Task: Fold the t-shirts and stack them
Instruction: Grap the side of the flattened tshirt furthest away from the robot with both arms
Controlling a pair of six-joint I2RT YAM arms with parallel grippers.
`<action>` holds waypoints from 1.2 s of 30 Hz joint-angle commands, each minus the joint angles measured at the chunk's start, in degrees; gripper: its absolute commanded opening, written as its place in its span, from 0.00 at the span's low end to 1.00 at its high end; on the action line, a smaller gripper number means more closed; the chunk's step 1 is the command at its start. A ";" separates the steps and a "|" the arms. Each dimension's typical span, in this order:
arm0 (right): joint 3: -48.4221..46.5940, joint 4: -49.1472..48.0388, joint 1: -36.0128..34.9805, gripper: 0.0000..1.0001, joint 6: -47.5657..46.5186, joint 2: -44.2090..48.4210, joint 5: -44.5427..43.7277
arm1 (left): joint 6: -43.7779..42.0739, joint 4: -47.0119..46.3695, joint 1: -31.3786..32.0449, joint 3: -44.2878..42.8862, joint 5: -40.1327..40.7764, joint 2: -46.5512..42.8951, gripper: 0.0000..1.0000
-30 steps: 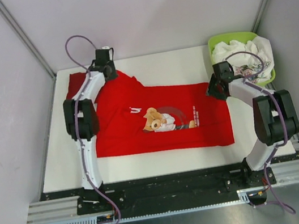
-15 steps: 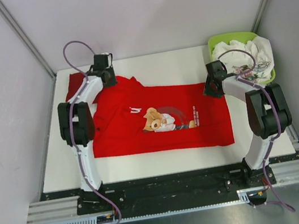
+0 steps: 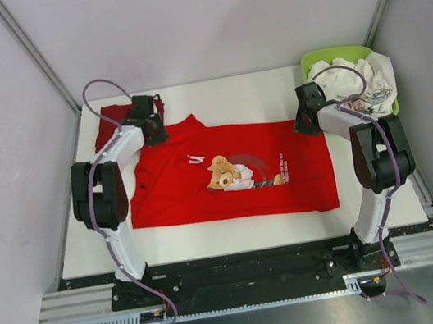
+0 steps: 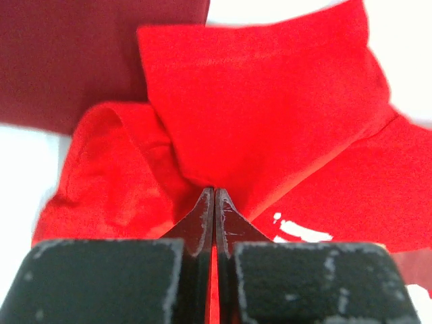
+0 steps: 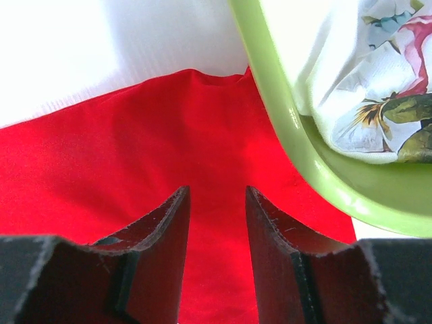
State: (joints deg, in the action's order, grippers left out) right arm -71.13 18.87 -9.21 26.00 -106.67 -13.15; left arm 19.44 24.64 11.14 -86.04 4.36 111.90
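The bright red t-shirt [image 3: 235, 171] with the cartoon bear lies spread on the white table. A plain darker red t-shirt [image 3: 113, 117] lies folded at the far left, partly under it. My left gripper [image 3: 153, 131] is shut on the bright red t-shirt's far-left sleeve, bunched in front of the jaws in the left wrist view [image 4: 202, 135], with the darker tee [image 4: 88, 54] behind. My right gripper [image 3: 303, 124] is open over the shirt's far-right corner [image 5: 169, 135], the cloth lying between its fingers, beside the basket.
A lime-green basket [image 3: 340, 54] holding white floral cloth [image 3: 361, 79] stands at the far right; its rim [image 5: 297, 135] is right beside my right gripper. Bare white table [image 3: 238, 92] lies beyond the shirt. Grey walls enclose the table.
The left gripper has pulled the sleeve toward the near side, uncovering more of the darker tee. The right gripper has moved slightly farther back along the shirt's right edge.
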 commanded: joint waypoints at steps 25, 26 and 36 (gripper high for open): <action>-3.30 -0.53 0.01 0.43 -2.14 -1.12 -0.50 | 12.61 8.67 -6.62 15.28 21.27 -2.29 0.00; -3.39 -1.22 0.04 0.43 -2.20 -1.27 -0.49 | 12.45 8.67 -6.64 15.11 20.89 -2.42 0.00; -5.75 -10.85 -0.14 0.41 -2.48 -3.57 -3.07 | 11.43 8.64 -5.87 11.71 15.17 -2.26 0.00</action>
State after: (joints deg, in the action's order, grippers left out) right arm -72.73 13.72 -9.21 23.92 -108.60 -13.93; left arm 32.32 30.15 5.50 -72.79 19.27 110.10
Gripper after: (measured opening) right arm 0.418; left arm 0.005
